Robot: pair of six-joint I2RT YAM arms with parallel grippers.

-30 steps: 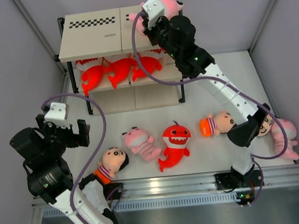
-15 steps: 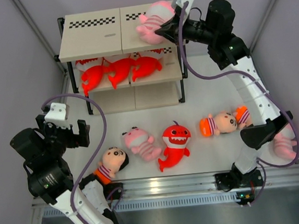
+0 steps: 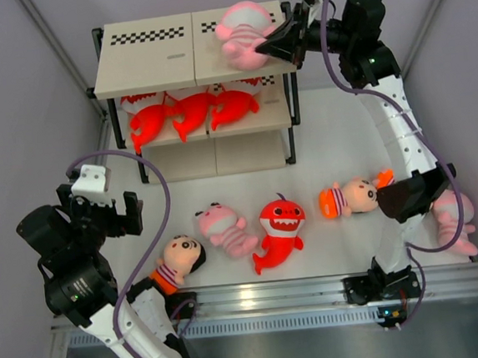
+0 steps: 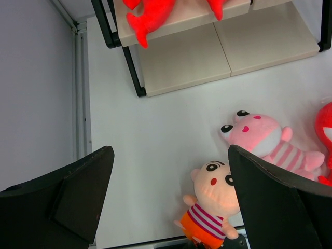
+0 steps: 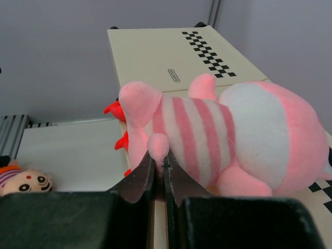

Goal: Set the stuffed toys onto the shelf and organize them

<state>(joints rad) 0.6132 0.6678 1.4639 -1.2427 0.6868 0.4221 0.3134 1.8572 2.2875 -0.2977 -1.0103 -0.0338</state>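
Right jaws pinch a limb of the pink striped baby [image 5: 207, 135], lying at the right end of the top board of the shelf [image 3: 154, 65] (three red sharks [image 3: 190, 112] sit one tier below). Left jaws stand wide apart above the desk [image 4: 155, 145].

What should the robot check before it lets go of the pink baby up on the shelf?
1. Right fingers pinch the pink striped toy by a small limb: ok.
2. Toy is over the shelf, at the right end of its top board: ok.
3. Toy's full weight rests on that board: cannot tell.
4. Bare board to the left of the toy for more toys: ok.
5. Left fingers are open over the table, away from the shelf: ok.
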